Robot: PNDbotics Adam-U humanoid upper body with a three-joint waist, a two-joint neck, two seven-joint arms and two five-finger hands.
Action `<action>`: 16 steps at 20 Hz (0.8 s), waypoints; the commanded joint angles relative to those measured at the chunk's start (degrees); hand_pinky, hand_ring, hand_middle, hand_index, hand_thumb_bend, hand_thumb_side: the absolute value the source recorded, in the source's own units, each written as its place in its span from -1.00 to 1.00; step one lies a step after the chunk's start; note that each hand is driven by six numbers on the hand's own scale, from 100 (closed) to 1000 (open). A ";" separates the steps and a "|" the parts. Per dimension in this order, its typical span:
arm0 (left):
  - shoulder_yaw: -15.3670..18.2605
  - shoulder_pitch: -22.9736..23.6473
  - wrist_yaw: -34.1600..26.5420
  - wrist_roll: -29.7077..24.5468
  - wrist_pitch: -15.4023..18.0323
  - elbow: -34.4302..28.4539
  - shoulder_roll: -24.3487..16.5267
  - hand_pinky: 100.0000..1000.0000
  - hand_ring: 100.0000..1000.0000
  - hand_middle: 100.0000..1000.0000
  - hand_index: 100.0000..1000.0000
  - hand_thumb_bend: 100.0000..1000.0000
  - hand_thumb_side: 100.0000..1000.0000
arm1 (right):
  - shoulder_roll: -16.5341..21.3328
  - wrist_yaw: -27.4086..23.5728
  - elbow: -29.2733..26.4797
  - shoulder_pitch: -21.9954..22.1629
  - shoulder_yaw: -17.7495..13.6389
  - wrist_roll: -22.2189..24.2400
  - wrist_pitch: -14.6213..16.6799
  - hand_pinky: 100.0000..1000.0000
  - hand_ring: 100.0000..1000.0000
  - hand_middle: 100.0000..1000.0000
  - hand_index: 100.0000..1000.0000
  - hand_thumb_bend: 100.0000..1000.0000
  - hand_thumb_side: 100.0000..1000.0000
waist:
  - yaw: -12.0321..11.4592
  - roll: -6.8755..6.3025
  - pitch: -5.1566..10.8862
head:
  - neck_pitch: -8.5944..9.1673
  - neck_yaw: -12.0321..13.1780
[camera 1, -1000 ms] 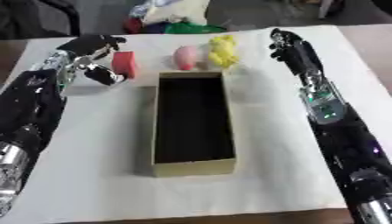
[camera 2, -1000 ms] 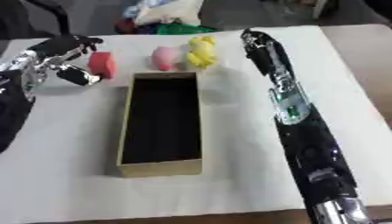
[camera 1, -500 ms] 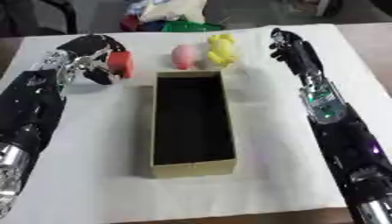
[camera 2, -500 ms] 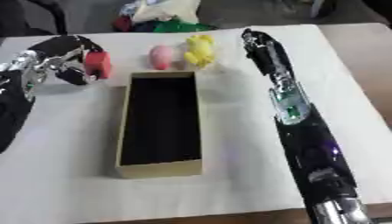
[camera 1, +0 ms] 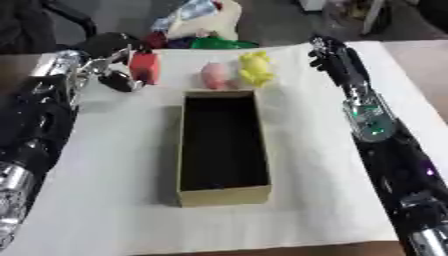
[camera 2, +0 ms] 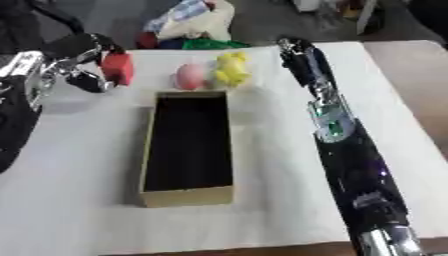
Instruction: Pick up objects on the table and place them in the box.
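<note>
An open, empty cardboard box (camera 1: 222, 195) lies lengthwise in the middle of the white cloth. Just beyond its far end sit a pink toy (camera 1: 213, 75) and a yellow toy (camera 1: 255, 69), side by side. At the far left my left hand (camera 1: 107, 70) is curled round a red block (camera 1: 144, 67), which stands upright just off the cloth. My right hand (camera 1: 329, 54) hovers at the far right, a short way to the right of the yellow toy, its fingers relaxed and holding nothing. The right arm stretches along the box's right side.
A heap of bags and cloth (camera 1: 199, 24) lies past the table's far edge. The white cloth (camera 1: 122, 165) covers most of the table; bare brown wood (camera 1: 423, 65) shows at the right.
My left hand has closed round the red block and tipped it up off the cloth. The right arm has stayed put. The view has shifted slightly.
</note>
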State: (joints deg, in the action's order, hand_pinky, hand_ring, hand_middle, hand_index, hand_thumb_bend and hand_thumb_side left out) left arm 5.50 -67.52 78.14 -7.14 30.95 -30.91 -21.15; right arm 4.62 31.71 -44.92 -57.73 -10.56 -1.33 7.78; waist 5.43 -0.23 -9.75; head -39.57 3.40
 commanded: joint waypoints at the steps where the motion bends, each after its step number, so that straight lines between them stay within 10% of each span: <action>1: -0.83 -1.14 -1.62 -1.40 2.15 -2.35 -0.59 0.04 -0.01 -0.06 0.61 -1.00 -0.62 | 1.12 0.36 -0.52 -0.84 -0.10 -0.20 -0.23 0.37 0.24 0.23 0.73 -1.00 0.96 | -0.07 -0.04 1.32 | -0.31 0.12; 12: -12.21 1.23 -7.41 -4.92 19.74 -9.41 4.89 0.07 0.02 -0.02 0.61 -0.92 -0.55 | 0.57 0.94 -0.56 -0.88 0.08 0.03 -0.21 0.37 0.24 0.23 0.74 -1.00 0.95 | -1.15 0.54 4.17 | -1.14 -0.08; 16: -16.98 2.31 -11.15 -6.25 20.94 -12.36 5.49 0.08 0.02 -0.02 0.61 -0.94 -0.52 | 0.62 0.94 -0.55 -0.94 0.03 0.00 -0.24 0.37 0.24 0.23 0.74 -1.00 0.94 | -1.19 0.60 4.43 | -1.45 -0.26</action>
State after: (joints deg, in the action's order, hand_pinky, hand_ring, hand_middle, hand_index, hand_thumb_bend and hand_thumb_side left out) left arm -10.18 -64.18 68.41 -12.49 50.72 -41.35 -15.25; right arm 4.66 32.37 -44.86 -57.42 -10.56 -1.37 7.59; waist 4.27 0.35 -6.50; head -40.58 3.31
